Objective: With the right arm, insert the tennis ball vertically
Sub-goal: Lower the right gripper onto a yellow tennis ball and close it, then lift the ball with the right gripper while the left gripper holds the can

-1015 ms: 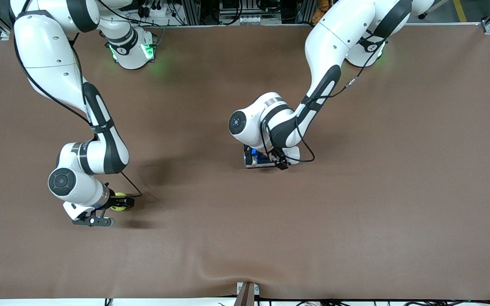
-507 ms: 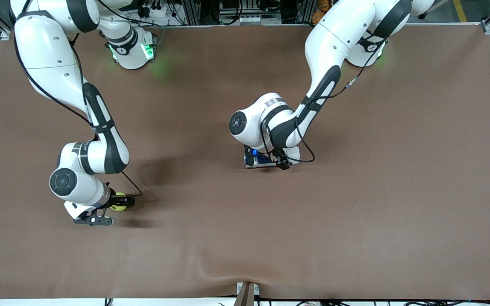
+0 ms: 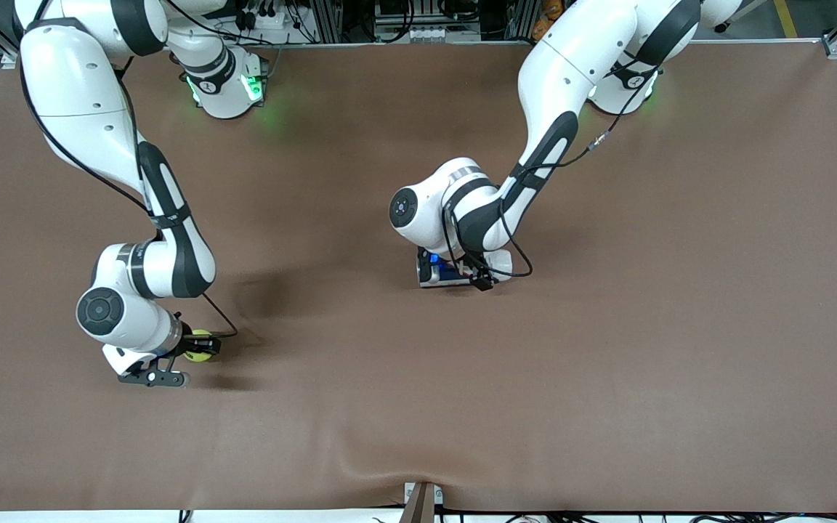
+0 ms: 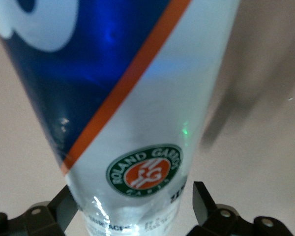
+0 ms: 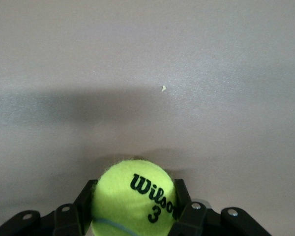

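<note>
**Yellow-green tennis ball gripped by the right end effector**

Yellow-green felt with the black print "Wilson 3" shows in the right wrist view: the tennis ball (image 5: 133,199) sits between the two black fingers (image 5: 83,201) of the right end effector (image 5: 132,206), and both fingers press against its sides. In the front view the ball (image 3: 200,346) is low over the brown desk (image 3: 607,363), toward the right arm's end, and the right end effector (image 3: 197,349) is closed on it. A dark shadow lies on the cloth just beside the ball.

The landmark is the tennis ball can (image 3: 442,273), blue and white with an orange stripe and a round green "Roland Garros" badge. It is near the middle of the desk, well apart from the ball, which is nearer to the front camera than the can. The left end effector (image 3: 455,274) is at the can. In the left wrist view its fingers (image 4: 202,200) stand spread wide on either side of the can (image 4: 137,98); I cannot tell if they touch it.
</note>
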`<state>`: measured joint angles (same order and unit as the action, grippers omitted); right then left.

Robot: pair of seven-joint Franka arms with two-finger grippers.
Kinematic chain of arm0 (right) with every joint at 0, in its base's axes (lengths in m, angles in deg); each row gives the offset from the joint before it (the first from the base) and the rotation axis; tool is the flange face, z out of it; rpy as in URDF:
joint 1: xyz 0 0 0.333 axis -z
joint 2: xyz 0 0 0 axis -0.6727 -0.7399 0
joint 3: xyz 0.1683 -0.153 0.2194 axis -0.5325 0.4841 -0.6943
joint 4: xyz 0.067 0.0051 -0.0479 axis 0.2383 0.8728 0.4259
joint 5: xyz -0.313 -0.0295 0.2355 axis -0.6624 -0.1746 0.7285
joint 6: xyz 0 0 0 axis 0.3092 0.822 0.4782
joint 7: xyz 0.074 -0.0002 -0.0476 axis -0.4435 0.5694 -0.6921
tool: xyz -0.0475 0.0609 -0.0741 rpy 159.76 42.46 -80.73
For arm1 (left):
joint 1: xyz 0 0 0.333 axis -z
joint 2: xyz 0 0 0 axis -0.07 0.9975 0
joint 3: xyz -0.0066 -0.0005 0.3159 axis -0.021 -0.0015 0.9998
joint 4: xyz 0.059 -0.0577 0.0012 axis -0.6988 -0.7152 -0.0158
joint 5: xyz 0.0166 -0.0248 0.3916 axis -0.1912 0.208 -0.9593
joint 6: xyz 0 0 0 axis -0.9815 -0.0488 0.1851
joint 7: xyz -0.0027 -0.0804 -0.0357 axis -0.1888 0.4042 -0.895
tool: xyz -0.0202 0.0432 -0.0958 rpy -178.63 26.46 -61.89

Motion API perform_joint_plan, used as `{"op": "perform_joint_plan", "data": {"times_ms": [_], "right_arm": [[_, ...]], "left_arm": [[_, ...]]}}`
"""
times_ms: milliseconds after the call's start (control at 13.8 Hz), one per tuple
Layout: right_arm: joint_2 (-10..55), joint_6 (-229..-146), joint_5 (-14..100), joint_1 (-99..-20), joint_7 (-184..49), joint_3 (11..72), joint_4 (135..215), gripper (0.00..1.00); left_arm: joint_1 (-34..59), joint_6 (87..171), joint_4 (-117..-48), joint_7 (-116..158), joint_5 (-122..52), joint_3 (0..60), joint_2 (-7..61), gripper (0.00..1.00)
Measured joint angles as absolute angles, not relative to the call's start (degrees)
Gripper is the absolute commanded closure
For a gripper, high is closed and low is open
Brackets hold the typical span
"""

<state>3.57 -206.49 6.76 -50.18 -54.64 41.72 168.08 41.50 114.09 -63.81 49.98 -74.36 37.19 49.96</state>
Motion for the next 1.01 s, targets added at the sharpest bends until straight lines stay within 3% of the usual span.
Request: {"op": "perform_joint_plan", "data": {"times_ms": [217,435,725,1015], "right_arm": [[3.7,-205.6,6.8,-50.2,-54.4,41.7,167.4,1.00],[4.3,-199.5,6.8,-50.2,-53.6,41.7,163.8,1.00],[7.2,-193.6,6.7,-50.2,-50.5,41.8,160.5,1.00],[14.2,-180.2,6.7,-48.6,-50.2,42.3,157.0,1.00]], "left_arm": [[41.5,114.1,-63.8,50.0,-74.4,37.3,50.1,0.00],[41.5,114.1,-63.9,50.0,-75.5,37.3,50.6,0.00],[41.5,114.1,-63.8,50.0,-76.1,37.3,50.8,0.13],[41.6,114.1,-63.8,50.0,-76.2,37.3,50.8,0.14]]}}
